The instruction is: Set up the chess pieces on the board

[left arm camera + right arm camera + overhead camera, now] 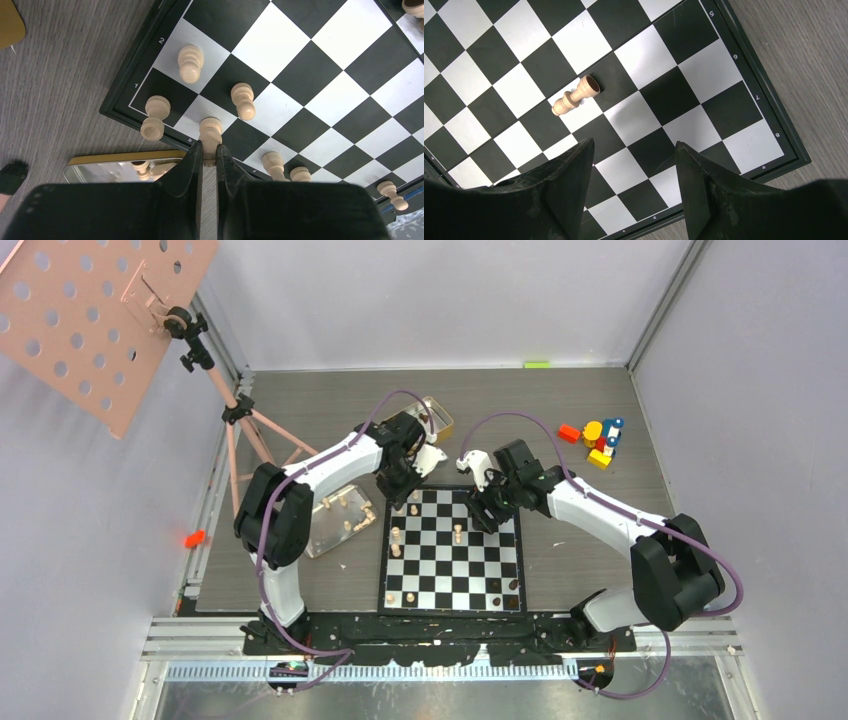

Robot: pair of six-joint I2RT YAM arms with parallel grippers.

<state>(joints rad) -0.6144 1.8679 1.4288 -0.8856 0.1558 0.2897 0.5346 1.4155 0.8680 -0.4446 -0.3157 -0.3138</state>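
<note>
- Left gripper [209, 149], closest to its wrist lens: black jaws clenched on the head of a pale beige wooden chessman [210, 131] that stands in the board's edge row, close to a corner.
- Grey wood-grain table [560, 405] carries everything.
- Flat square chessboard of black and silvery-white checks [440, 570] lies between the two arms, with most squares bare.
- Shiny rectangular metal tray [318, 540], left of the chessboard, holds more pale pieces.
- Right gripper [634, 145] hangs over the far right part of the checks, jaws released and wide with nothing between them.
- Fallen pale chessman [575, 96] lies on its side just ahead of those open jaws, across a white and a black square.
- Other pale beige chessmen [190, 62] cluster near the clenched jaws, and a few dark brown chessmen [512, 586] sit by the near right corner.
- Handling, as I judge it:
  - The chessmen are turned wood, so light, stiff and smooth.
  - They are top-heavy on small feet and will tip at a nudge.
  - Pinch an upright one at the narrow neck under the head.
  - The fallen one may roll, so close across its waist, square to its length.
</note>
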